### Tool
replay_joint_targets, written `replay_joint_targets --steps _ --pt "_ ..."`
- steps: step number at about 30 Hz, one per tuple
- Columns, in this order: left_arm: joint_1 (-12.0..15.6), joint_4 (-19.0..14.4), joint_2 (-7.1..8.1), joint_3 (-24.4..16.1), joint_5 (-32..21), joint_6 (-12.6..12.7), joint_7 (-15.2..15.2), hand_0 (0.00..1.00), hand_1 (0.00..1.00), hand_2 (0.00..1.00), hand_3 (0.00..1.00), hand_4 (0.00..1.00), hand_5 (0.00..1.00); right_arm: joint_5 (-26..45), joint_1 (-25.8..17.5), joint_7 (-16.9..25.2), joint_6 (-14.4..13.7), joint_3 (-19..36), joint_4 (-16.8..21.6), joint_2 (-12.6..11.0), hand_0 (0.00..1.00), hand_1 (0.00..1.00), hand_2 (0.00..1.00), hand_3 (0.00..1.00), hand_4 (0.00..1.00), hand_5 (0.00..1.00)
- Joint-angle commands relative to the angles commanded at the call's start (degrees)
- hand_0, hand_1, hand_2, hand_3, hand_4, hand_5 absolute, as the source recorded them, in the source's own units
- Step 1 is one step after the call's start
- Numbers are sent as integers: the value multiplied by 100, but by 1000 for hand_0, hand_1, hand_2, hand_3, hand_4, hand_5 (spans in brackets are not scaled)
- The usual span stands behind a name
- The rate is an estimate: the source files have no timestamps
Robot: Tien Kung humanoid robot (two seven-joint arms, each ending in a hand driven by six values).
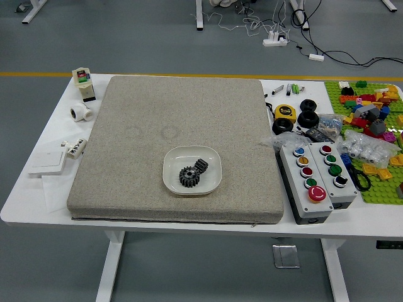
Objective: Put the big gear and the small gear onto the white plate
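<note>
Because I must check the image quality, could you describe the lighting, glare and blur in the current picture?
Head view: soft, even light, no harsh shadows; small glints on the clear bags; no motion blur; the big gear shows its teeth, but the small gear is too dark for fine detail; the white box nearly blends into the table.

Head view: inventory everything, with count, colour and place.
Big gear: one, black, on plate
Small gear: one, black, on plate
Plate: one, white, on mat
Mat: one, beige, on table
Table: one, white, centre
Button boxes: two, grey, right
Rings: three, black, right
Tape measure: one, yellow, right
Bags: several, clear, right
Bricks: many, mixed, far right
Baseplate: one, green, under bricks
Pipe fitting: one, white, left
Flat box: one, white, left
Small cylinder: one, white, left
Upright container: one, cream, far left
Cables: several, black, white, floor
Other small items: unclear, right
Robot's arms: none visible
</note>
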Motion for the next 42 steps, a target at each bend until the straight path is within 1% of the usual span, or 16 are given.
replay_joint_targets --steps 7,14,42 --pt "133 -9 1 -29 -20 17 -22 724 895 931 846 986 875 -6 -89 -2 1 -8 12 -7 654 697 773 620 799 708" --pt "208 -16 -2 -22 -17 15 -24 724 895 931 845 987 875 -9 -147 -7 4 -46 11 -10 654 696 773 620 799 708" --pt "152 -9 -2 -87 -3 9 -24 725 895 928 843 987 874 -18 -80 -7 17 -44 13 -22 654 697 774 618 798 706"
